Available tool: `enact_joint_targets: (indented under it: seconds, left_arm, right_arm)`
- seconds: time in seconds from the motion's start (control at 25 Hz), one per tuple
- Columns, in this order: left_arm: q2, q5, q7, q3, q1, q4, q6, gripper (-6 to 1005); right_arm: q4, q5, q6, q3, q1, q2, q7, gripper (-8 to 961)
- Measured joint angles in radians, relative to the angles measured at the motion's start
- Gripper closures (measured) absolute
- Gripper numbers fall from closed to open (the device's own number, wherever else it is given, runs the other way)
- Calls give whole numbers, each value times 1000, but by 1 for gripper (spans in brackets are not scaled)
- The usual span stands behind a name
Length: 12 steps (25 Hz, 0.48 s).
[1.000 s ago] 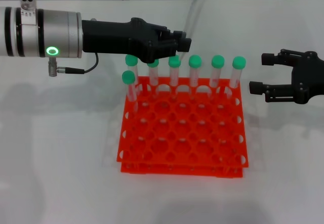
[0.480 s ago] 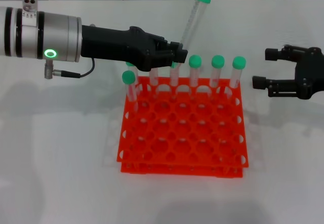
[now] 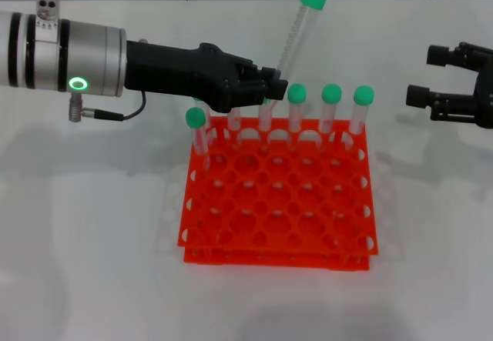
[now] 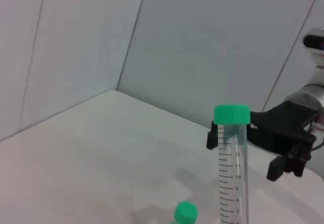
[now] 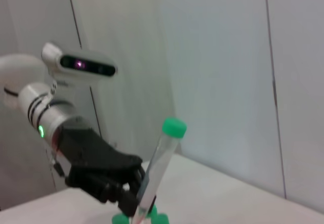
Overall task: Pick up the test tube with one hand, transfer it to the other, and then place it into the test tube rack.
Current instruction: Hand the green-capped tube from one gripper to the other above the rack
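Observation:
My left gripper (image 3: 274, 87) is shut on the lower part of the test tube (image 3: 295, 37), a clear tube with a green cap that leans up and to the right above the back row of the orange-red test tube rack (image 3: 231, 252). The left wrist view shows the tube (image 4: 231, 173) upright and close. My right gripper (image 3: 428, 74) hangs open at the right edge, apart from the tube and rack, and also shows in the left wrist view (image 4: 283, 148). The right wrist view shows the left gripper (image 5: 132, 203) clamping the tilted tube (image 5: 158, 171).
Several other green-capped tubes (image 3: 331, 110) stand in the rack's back row, and one (image 3: 196, 129) stands at the left of the second row. The remaining rack holes hold nothing. White tabletop surrounds the rack, with a wall behind.
My left gripper has come down a little with the tube, whose cap is now lower. My right gripper has risen a little, staying open.

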Motion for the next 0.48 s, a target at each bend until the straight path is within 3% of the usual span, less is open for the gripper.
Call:
enact_joint_targets:
  seconds: [0.48]
  left_arm:
    - [-6,0,2,0,0,2,6,749]
  right_arm:
    - [-26,131,-12,-24,-4,3,8,93]
